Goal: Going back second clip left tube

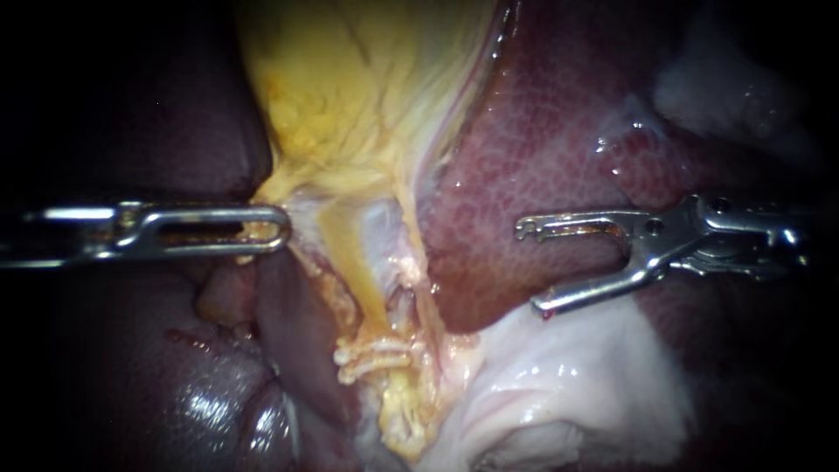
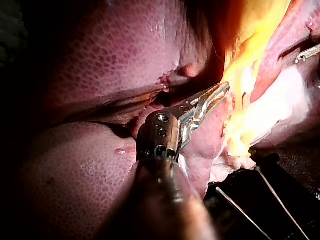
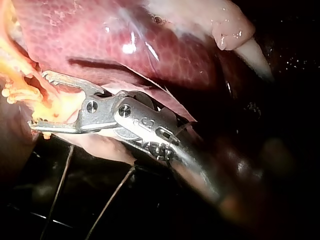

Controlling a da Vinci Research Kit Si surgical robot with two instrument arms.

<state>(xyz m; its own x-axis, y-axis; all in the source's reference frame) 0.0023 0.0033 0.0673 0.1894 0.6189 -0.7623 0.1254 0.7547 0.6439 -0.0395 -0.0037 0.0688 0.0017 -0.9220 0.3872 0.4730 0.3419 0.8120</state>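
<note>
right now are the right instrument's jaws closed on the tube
No, the right instrument has its jaws open over the liver, apart from the tube.

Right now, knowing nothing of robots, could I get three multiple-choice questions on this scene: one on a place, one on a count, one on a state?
1. Where do the clips sit? A on the tube; B on the liver; C loose, off the tissue.
2. How many instruments show in the endoscope view? A one; B two; C three.
3. The right instrument has jaws that are: A open, empty; B shut on a clip; C shut on the liver.
1 A: they cross the tube below the yellow tissue.
2 B: the left instrument, shut on that tissue, and the right one.
3 A: a gap shows, nothing inside.
</note>
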